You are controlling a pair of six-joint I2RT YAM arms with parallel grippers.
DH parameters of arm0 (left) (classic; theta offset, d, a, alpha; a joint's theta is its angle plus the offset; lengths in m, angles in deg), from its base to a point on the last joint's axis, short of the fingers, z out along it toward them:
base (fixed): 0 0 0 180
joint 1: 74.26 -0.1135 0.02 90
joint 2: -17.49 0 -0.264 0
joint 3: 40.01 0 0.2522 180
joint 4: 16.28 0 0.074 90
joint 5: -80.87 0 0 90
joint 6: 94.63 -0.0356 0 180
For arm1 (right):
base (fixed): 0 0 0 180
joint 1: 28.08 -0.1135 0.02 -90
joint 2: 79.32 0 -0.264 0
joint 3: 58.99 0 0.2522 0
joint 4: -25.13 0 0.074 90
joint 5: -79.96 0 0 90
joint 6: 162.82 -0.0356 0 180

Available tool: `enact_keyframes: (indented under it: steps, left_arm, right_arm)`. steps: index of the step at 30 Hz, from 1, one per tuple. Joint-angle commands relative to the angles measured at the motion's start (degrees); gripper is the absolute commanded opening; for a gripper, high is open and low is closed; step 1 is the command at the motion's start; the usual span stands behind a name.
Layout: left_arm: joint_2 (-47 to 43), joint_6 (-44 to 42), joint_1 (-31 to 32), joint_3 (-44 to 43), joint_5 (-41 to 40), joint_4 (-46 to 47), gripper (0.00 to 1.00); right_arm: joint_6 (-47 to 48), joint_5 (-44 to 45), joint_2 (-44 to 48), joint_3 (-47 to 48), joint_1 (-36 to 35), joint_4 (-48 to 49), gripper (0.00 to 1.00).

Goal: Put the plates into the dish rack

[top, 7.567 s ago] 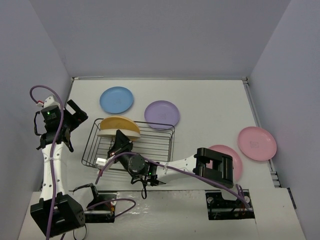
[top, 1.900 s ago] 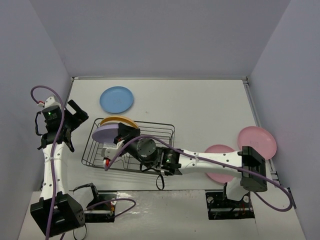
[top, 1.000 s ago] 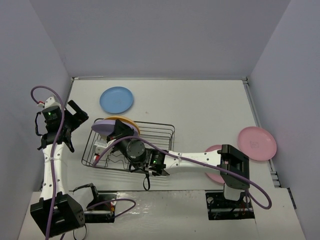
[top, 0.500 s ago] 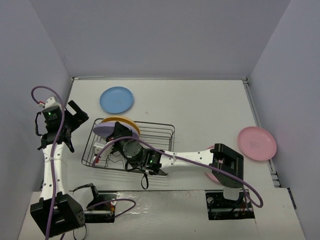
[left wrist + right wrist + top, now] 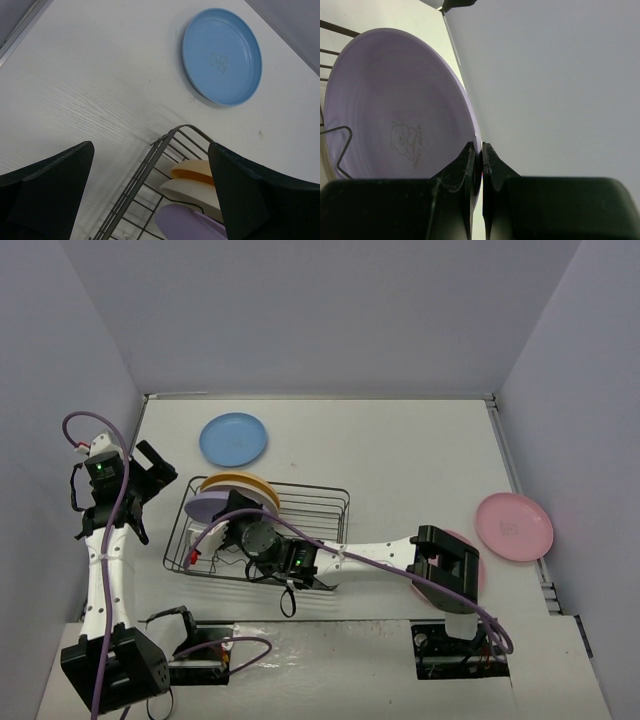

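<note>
I count three plates [image 5: 187,186] in the dish rack [image 5: 322,502]; my right gripper [image 5: 481,155] clamps the purple plate [image 5: 395,115] there; the left gripper [image 5: 150,175] gapes empty. The blue plate [image 5: 233,439] and pink plates [image 5: 514,526] are left.

purple plate [image 5: 204,508] in dish rack [image 5: 322,503] | blue plate [image 5: 233,439] on table [image 5: 400,460]

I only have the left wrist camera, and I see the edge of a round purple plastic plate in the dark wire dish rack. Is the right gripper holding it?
Observer: Yes. On the right wrist camera the right gripper is shut on the rim of the round purple plastic plate.
Operator: Besides the round blue plastic plate, what lies outside the dark wire dish rack?
Observer: Two round pink plastic plates lie on the right side of the table: one in the open, the other partly hidden under the right arm.
</note>
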Motion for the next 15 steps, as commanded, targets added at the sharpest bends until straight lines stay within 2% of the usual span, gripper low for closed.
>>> enact_keyframes:
  steps: [1,5,8,15]
  left_arm:
    - [-0.4,-0.4,0.1,-2.4,-0.2,2.1,0.97]
    - [-0.3,-0.4,0.1,-2.4,-0.1,2.1,0.97]
    - [-0.4,-0.4,0.1,-2.4,-0.1,2.0,0.97]
    - [-0.7,-0.2,0.0,-2.3,0.3,2.2,0.97]
  right_arm:
    - [-5.7,0.1,-0.2,0.5,1.1,4.8,0.01]
    - [-6.7,1.8,-1.7,0.1,1.3,7.1,0.1]
    - [-8.6,2.8,-2.1,0.1,1.6,7.4,0.24]
    - [-11.8,2.3,0.5,-0.3,1.8,7.3,0.66]
